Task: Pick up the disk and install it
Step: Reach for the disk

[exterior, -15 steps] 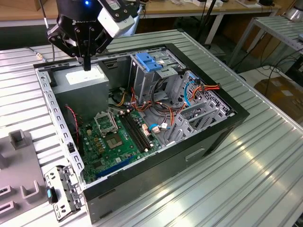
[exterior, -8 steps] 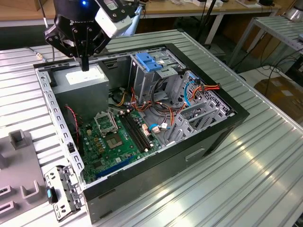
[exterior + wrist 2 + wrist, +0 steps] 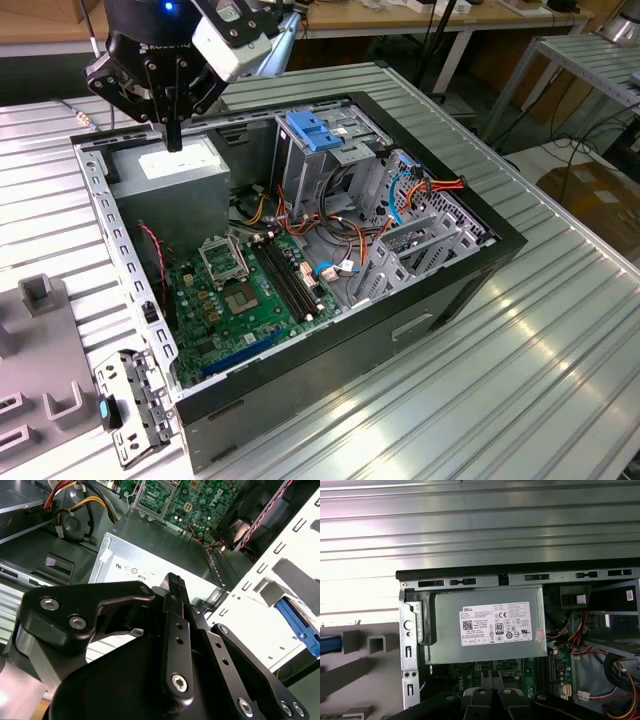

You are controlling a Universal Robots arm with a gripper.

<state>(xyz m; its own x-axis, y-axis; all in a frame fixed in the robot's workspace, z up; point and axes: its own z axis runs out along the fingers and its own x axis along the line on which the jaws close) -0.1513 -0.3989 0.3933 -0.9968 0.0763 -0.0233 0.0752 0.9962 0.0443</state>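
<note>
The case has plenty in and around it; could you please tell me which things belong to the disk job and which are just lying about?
Job: gripper, jaws shut and empty, above the case; blue part in the grey holder in the first wrist view, perhaps the disk.
Lying about: power supply, motherboard, cables.

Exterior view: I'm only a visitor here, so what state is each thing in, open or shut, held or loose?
Computer case: open, side panel off, insides exposed.
Gripper: shut, holding nothing, hovering above the power supply.
Power supply: mounted in the case's corner, not touched.
Disk: outside the case beside its corner, not gripped, not installed.
</note>
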